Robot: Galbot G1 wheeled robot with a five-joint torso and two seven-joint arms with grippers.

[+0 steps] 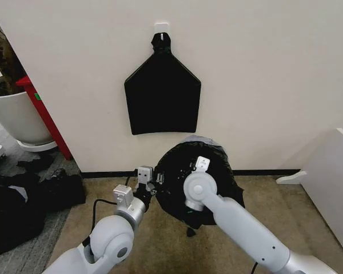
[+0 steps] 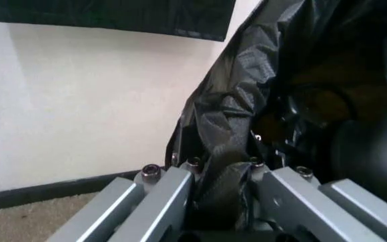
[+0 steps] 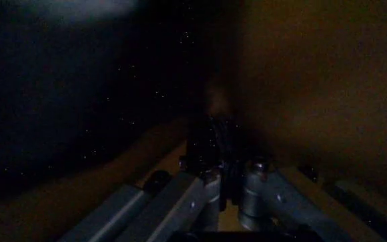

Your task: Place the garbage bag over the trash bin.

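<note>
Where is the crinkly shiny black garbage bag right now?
In the head view, the crinkly, glossy black plastic garbage bag sits over the trash bin by the wall, below the flat black bag bundle, between the left gripper and right gripper.

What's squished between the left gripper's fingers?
In the left wrist view, a fold of the garbage bag sits pinched between the fingers of the left gripper.
</note>
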